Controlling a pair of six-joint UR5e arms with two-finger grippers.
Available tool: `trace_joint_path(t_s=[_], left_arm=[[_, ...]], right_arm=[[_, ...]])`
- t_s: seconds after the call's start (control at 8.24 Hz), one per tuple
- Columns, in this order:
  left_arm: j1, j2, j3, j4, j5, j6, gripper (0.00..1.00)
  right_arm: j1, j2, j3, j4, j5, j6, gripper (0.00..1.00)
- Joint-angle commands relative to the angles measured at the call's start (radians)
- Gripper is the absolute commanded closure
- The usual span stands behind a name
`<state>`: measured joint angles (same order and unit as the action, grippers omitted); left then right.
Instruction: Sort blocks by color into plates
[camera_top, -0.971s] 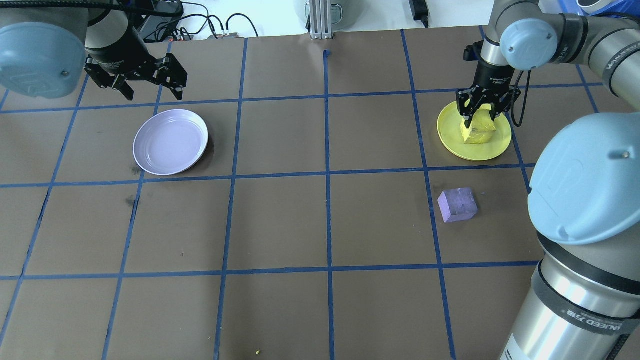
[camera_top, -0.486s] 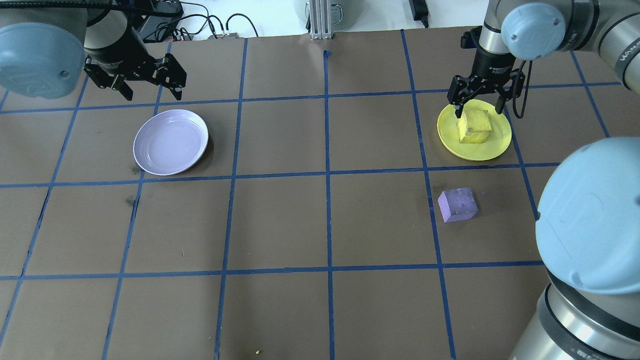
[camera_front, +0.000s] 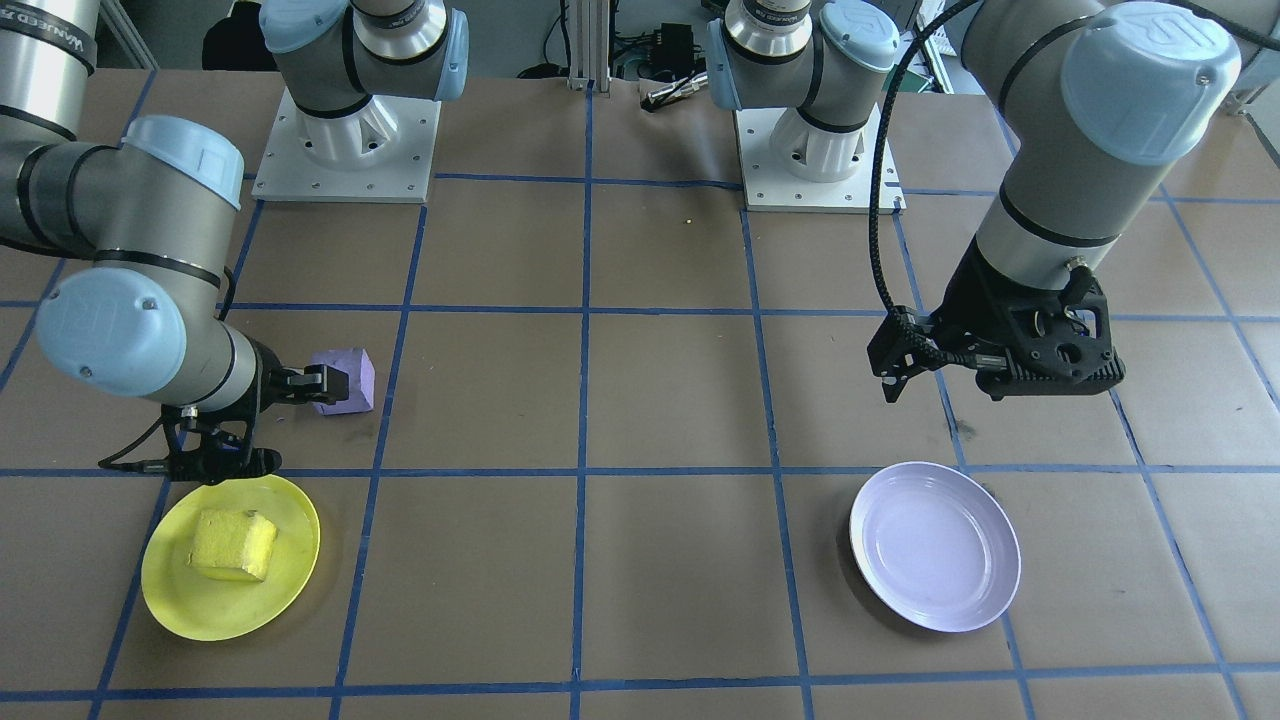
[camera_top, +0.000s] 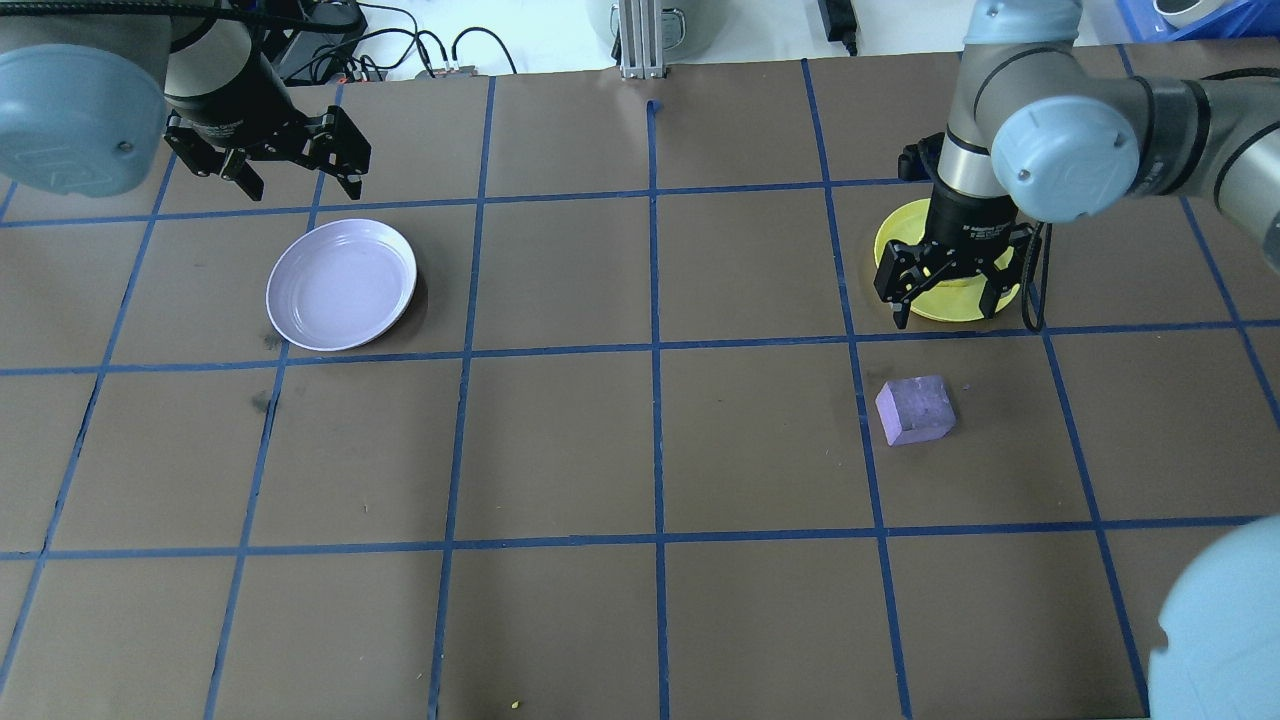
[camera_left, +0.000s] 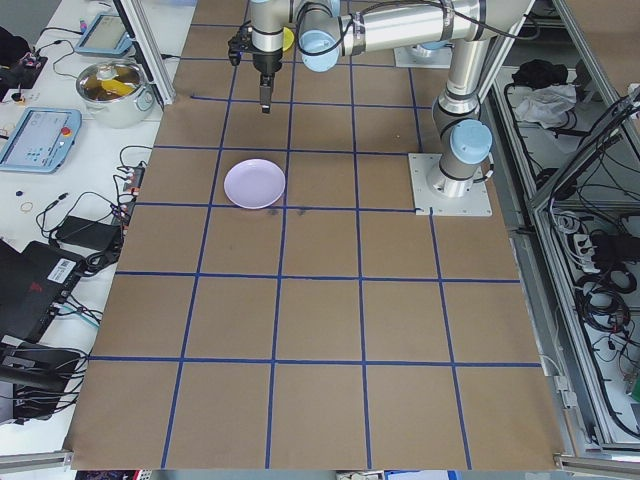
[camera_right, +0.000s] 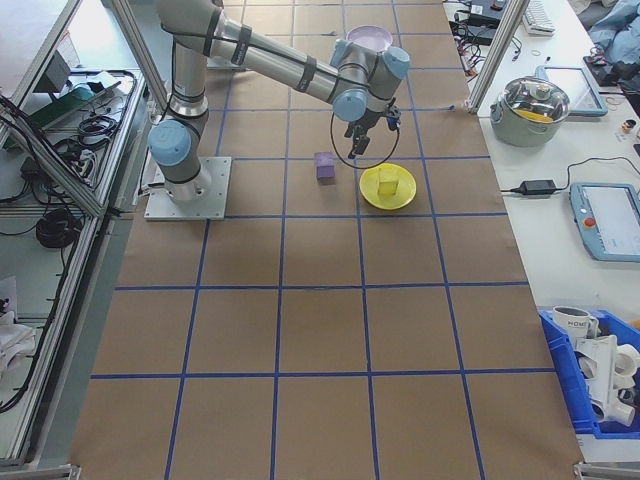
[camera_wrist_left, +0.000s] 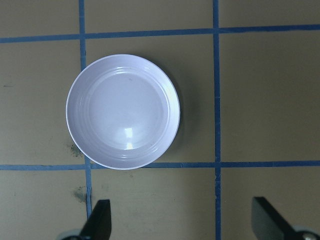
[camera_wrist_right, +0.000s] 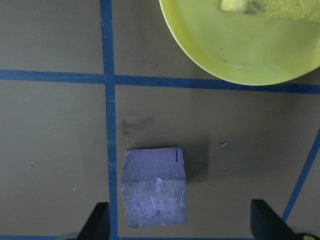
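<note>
The right end effector (camera_top: 945, 297) has let go of the yellow block (camera_front: 233, 544) in the yellow plate (camera_front: 290, 570) and now hangs wide open; the purple block (camera_top: 915, 409) waits on the table near that plate.

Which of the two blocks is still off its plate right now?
The purple block: it sits on the bare table paper, apart from both plates. The yellow block already lies in the yellow plate.

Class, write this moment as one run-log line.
yellow block: in yellow plate | purple block: on table | right end effector: open | left end effector: open
</note>
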<state>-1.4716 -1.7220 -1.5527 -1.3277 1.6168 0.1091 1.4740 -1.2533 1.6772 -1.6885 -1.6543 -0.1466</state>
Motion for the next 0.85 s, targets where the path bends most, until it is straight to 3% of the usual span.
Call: trace_joint_path(t_s=[0.0,0.12,0.73], left_arm=[[0.001,0.001,0.002,0.001,0.002,0.009,0.00],[0.001,0.010,0.002,0.001,0.000,0.009,0.00],[0.001,0.013,-0.001,-0.007,0.002,0.015,0.00]], right_arm=[[0.003,-0.069,0.209,-0.171,0.046,-0.014,0.00],[0.003,-0.072,0.255,-0.230,0.045,-0.034,0.00],[0.003,-0.058,0.330,-0.281,0.037,-0.122,0.00]])
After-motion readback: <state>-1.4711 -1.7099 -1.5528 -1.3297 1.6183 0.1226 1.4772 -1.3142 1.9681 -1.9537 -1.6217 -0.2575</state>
